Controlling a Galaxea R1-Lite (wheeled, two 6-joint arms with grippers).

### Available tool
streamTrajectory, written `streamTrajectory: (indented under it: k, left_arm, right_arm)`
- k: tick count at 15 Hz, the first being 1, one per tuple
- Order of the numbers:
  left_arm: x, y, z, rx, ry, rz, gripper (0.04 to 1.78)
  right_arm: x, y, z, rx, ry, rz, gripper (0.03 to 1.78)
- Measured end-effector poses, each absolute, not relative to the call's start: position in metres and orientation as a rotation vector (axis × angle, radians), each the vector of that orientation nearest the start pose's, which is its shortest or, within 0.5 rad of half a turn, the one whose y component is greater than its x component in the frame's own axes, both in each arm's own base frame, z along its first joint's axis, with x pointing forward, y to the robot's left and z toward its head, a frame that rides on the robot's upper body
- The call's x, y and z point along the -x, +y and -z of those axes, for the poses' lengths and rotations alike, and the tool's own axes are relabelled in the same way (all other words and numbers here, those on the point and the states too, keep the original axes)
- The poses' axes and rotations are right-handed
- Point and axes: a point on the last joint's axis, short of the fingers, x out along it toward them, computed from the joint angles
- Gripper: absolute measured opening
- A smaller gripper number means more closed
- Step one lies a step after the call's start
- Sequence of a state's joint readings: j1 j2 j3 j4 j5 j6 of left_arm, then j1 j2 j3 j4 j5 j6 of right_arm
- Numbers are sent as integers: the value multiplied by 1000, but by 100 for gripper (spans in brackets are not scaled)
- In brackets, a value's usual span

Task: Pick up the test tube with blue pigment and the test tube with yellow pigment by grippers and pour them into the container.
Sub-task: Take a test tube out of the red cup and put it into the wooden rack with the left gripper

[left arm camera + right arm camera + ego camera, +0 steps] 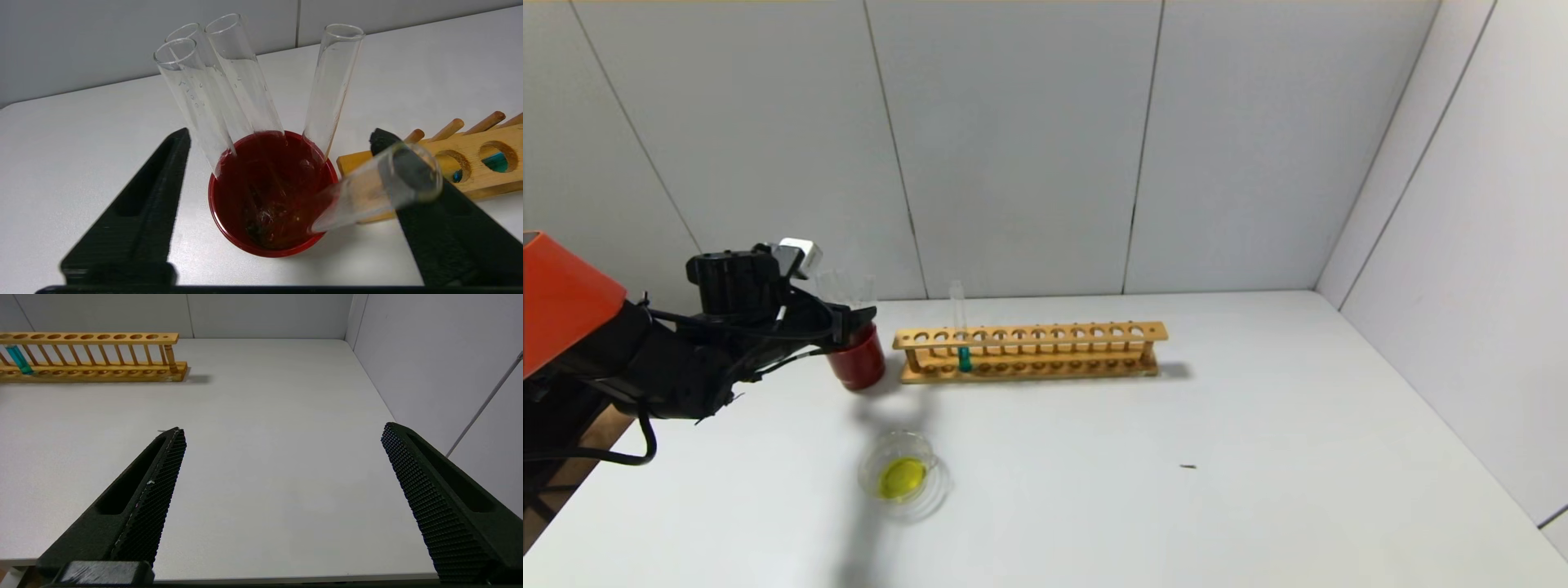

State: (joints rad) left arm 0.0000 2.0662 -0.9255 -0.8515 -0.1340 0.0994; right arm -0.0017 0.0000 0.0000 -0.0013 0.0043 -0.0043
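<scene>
Starting at your left, the left gripper hung over the dark red cup, which stood on the white table just beside the left end of the wooden rack. In the left wrist view its ribbed black fingers were spread wide, one on each side of the cup, gripping nothing. Four colourless glass tubes leaned in that smooth, round cup, and a fifth empty tube lay tilted with its open mouth against the gripper's other finger and its round end down inside the cup's rim.

Nearer to you, in front of the cup, sat the container, a shallow clear glass dish with a pool of yellow liquid in it. You could not tell from these views which tube had carried the yellow pigment.

Further right, the test tube with blue pigment stood upright in a hole near the rack's left end, a short teal column at its bottom; the other holes showed empty.

At your right, the right gripper did not appear in the head view. Its own camera showed its knurled black fingers wide apart over bare table, holding nothing, with the rack well off.
</scene>
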Motion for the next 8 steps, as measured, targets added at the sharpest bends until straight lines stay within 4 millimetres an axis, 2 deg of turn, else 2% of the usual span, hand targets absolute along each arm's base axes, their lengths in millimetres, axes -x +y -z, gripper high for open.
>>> streamTrajectory:
  k: [3,8]
  left_arm:
    - [-382,-3,-111,-80,274,148,175]
    - [-379,-3,-127,-80,260,149,175]
  right_arm:
    - [23,0,-76,4,-1,-3,175]
    - [23,0,-76,4,-1,-2,175]
